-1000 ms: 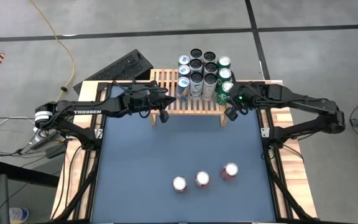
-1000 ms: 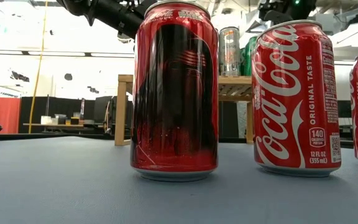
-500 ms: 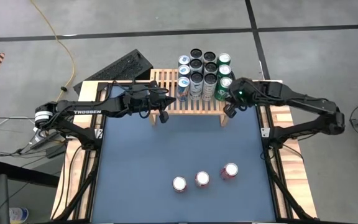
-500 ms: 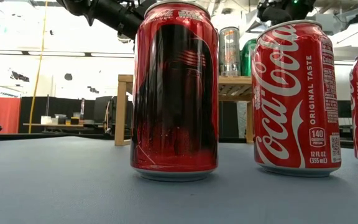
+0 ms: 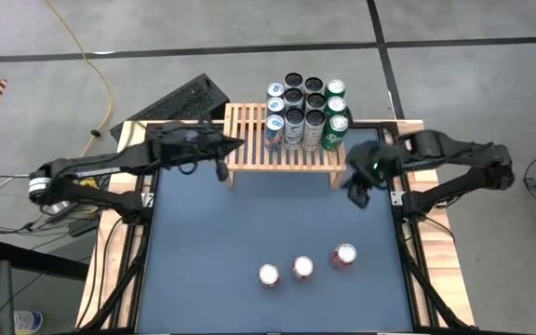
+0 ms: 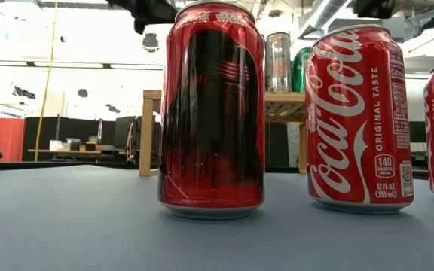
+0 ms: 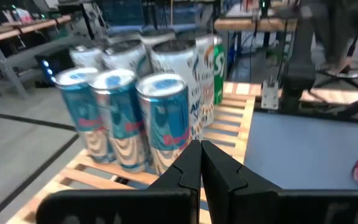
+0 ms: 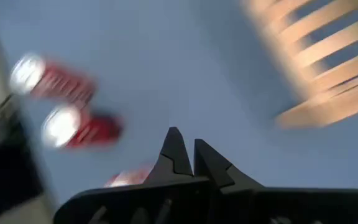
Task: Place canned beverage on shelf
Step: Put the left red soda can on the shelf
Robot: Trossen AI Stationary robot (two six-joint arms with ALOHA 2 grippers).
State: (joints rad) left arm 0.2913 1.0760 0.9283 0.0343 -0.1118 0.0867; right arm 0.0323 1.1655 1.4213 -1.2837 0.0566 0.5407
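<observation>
With both jaws closed and empty, the right gripper [image 5: 356,197] risks toppling the three red cans [image 5: 303,267] mid-table, well apart from the shelf [image 5: 249,140], unless reopened.

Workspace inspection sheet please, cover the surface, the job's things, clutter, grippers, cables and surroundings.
Surface: dark blue mat on a wooden table.
Job's things: shelf at the far edge, with cans on shelf crowding its right part; three red cans upright near the front.
Clutter: nothing seen.
Grippers: left gripper shut, empty, by the shelf's left front leg; right gripper shut, empty, over the mat near the shelf's right front leg.
Cables: yellow cable on the floor.
Surroundings: black box-like object behind the table; concrete floor.
</observation>
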